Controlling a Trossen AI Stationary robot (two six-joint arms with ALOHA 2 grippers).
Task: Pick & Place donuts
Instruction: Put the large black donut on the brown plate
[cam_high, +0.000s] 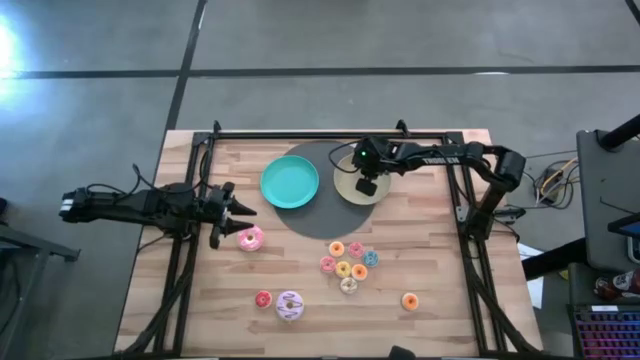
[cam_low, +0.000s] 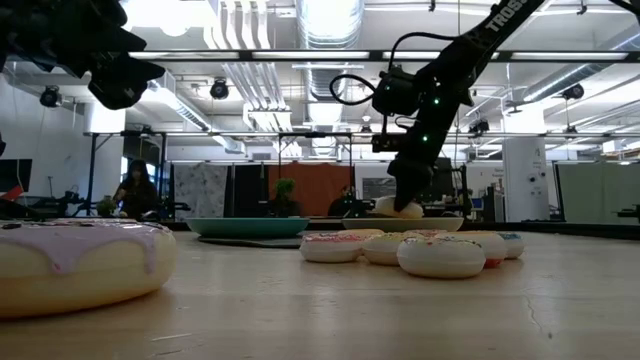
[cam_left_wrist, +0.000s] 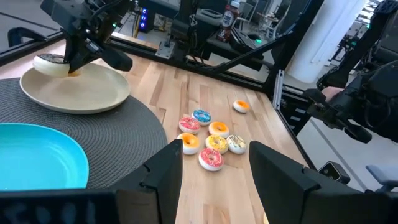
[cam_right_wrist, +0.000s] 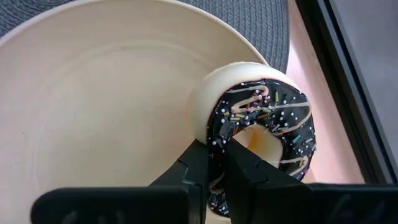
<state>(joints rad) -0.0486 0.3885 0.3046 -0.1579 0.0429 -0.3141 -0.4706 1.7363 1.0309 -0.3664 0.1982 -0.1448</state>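
My right gripper (cam_right_wrist: 216, 152) is shut on the chocolate-frosted donut (cam_right_wrist: 267, 118) over the beige plate (cam_right_wrist: 112, 93), at the plate's edge (cam_high: 345, 190). In the low view the donut (cam_low: 398, 207) sits right at the plate's rim (cam_low: 440, 224). My left gripper (cam_left_wrist: 214, 180) is open above the table's left side (cam_high: 236, 218) and touches nothing. Beside it the pink donut (cam_high: 250, 238) lies flat. The lilac-white donut (cam_high: 290, 305) and several tiny donuts (cam_high: 347, 262) lie flat toward the near edge. My right gripper pinches the chocolate donut's ring at one side (cam_right_wrist: 217, 134). One finger (cam_right_wrist: 196, 171) is on the outer wall and the other (cam_right_wrist: 249, 171) is in the hole. It comes from above, pointing down. The donut is tilted; whether it rests on the plate I cannot tell.
A teal plate (cam_high: 290, 182) sits left of the beige plate, both on a round grey mat (cam_high: 320, 225). A tiny red donut (cam_high: 263, 298) and an orange one (cam_high: 410, 301) lie apart near the front edge. Black frame rails (cam_high: 470, 250) run along both table sides.
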